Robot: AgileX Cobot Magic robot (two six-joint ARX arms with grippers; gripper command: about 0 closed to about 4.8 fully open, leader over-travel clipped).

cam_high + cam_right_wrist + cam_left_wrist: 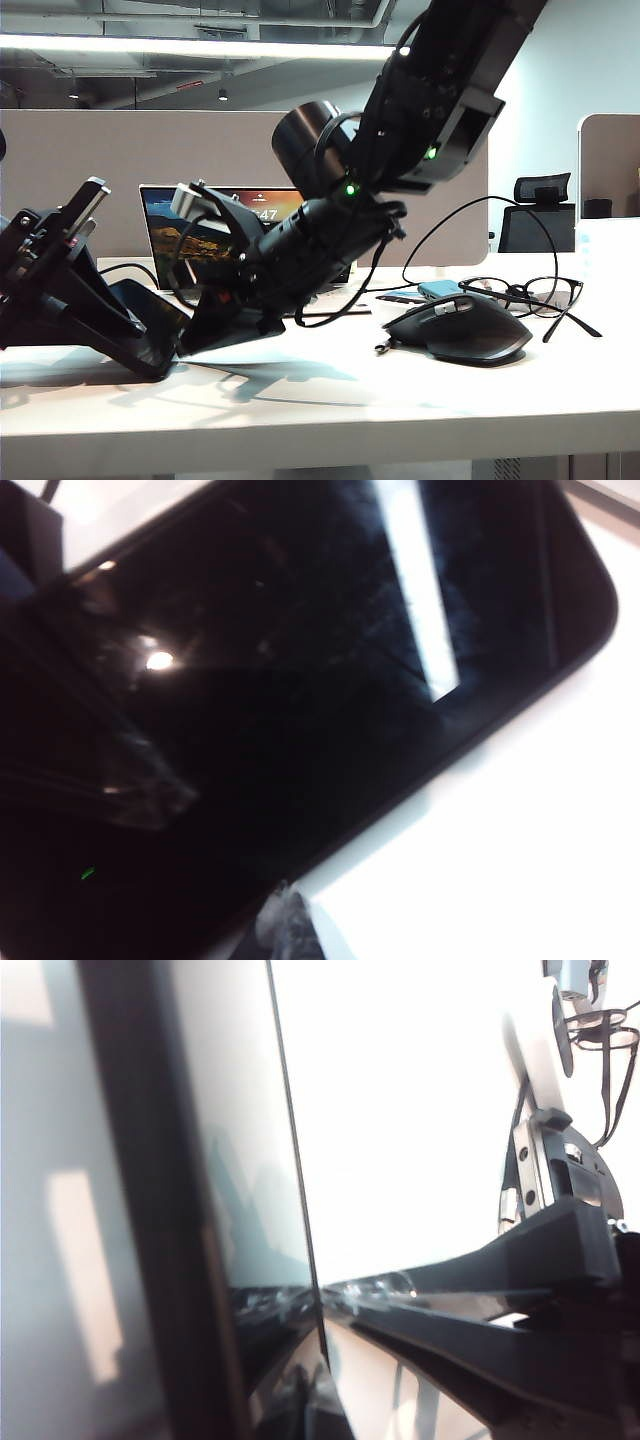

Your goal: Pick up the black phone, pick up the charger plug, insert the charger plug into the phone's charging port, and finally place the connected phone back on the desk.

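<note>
The black phone [150, 328] stands tilted, its low corner on the desk [330, 400]. From the left, my left gripper [118, 325] is clamped on the phone; in the left wrist view its glossy face [255, 1210] runs down into the jaws of that gripper [300, 1400]. My right gripper [190, 340] reaches across from the right, shut, with its tips at the phone's lower edge. In the right wrist view the phone's dark face [300, 700] fills the frame above my right gripper [285, 925] and the white desk [520, 860]. A small dark cable end [383, 347] beside the mouse may be the charger plug. The charging port is not visible.
A black mouse [460, 328] sits on the right of the desk, with glasses [530, 295] and a teal card [440, 290] behind it. An open laptop [220, 225] stands at the back before a grey partition [120, 170]. A thin black cable [440, 225] loops behind the right arm.
</note>
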